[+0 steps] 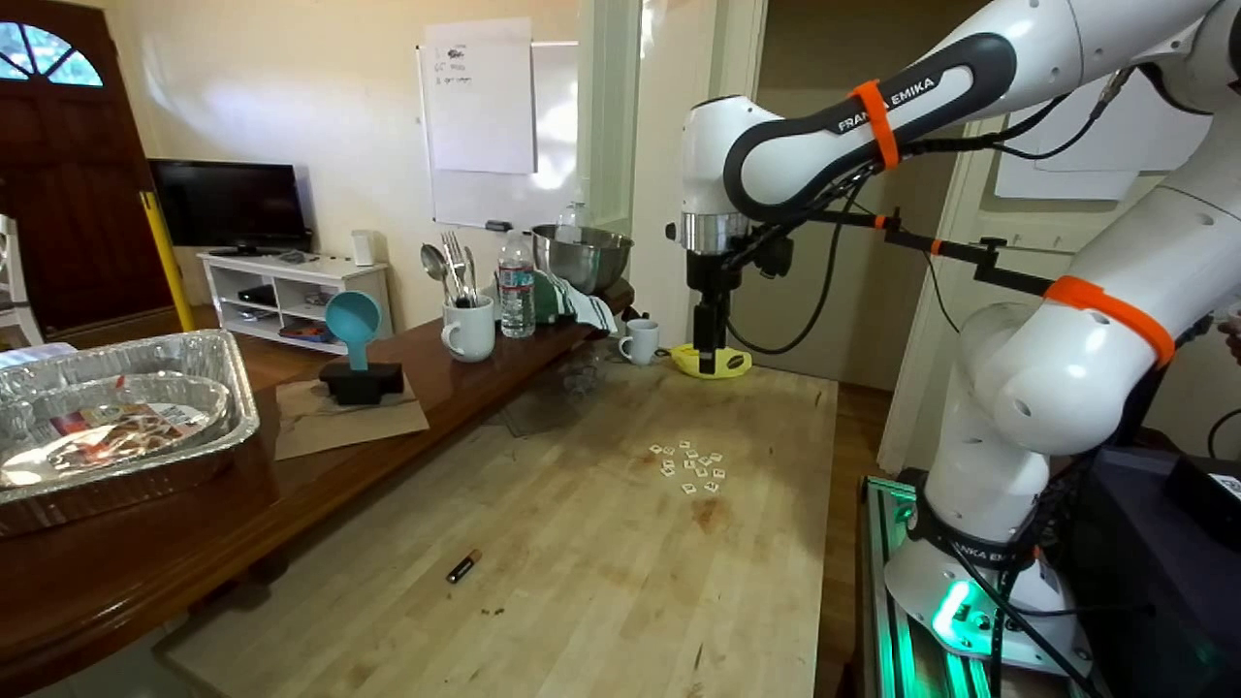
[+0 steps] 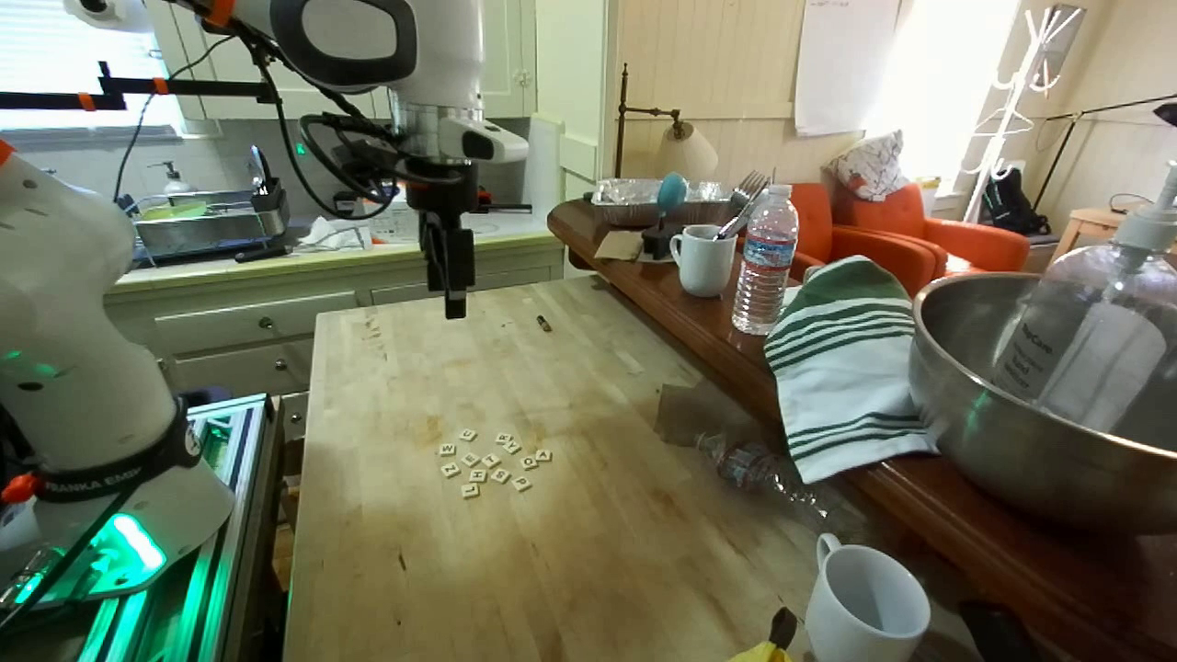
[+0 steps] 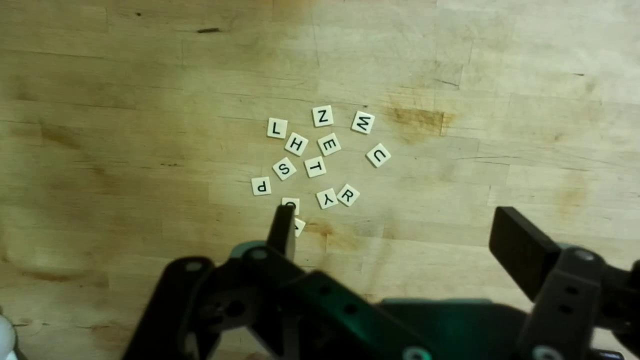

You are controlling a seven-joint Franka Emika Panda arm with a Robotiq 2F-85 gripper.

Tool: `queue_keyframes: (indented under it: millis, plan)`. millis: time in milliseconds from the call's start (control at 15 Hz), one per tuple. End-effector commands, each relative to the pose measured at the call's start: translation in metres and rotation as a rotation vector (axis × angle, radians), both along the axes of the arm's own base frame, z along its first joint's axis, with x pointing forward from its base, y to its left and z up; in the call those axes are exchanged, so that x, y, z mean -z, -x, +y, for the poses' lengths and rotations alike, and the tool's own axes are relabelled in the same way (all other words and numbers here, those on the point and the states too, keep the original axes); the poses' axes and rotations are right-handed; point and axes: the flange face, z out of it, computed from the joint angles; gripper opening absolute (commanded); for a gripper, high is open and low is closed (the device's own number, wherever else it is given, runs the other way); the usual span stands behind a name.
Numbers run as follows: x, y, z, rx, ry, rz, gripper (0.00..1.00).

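Observation:
My gripper [image 3: 395, 212] is open, with its two black fingers wide apart and nothing between them. It points down and hangs well above the wooden table [image 1: 582, 591]; it shows in both exterior views [image 1: 709, 366] [image 2: 454, 311]. Several small white letter tiles lie flat in a loose cluster on the table, among them a T tile [image 3: 315, 166], a U tile [image 3: 378, 155] and a P tile [image 3: 261, 186]. The Y tile [image 3: 327, 198] and R tile [image 3: 348, 195] touch or nearly touch. The left finger partly hides two tiles in the wrist view. A battery [image 1: 463, 566] [image 2: 543, 324] lies on the table apart from the tiles.
A brown ledge [image 1: 427, 388] runs along the table with foil trays [image 1: 242, 412], a blue-headed tool [image 1: 354, 320], a cutlery mug [image 1: 469, 332], a water bottle [image 2: 766, 267], a striped towel [image 2: 846, 359] and a metal bowl [image 2: 1039, 441]. A white mug [image 2: 867, 607] and yellow object [image 1: 686, 361] sit at one end.

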Motion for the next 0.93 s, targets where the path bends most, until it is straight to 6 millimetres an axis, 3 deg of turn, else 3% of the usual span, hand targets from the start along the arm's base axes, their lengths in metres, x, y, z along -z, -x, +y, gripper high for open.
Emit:
queue_keyframes:
  millis: [0,400,867]
  plan:
    - [-0.001,0.000,0.000,0.000,0.000,-0.002,1.00]
    - [-0.005,0.005,0.006,-0.026,0.011,-0.021,1.00]
    - [0.042,0.010,-0.019,-0.039,-0.005,0.032,1.00]
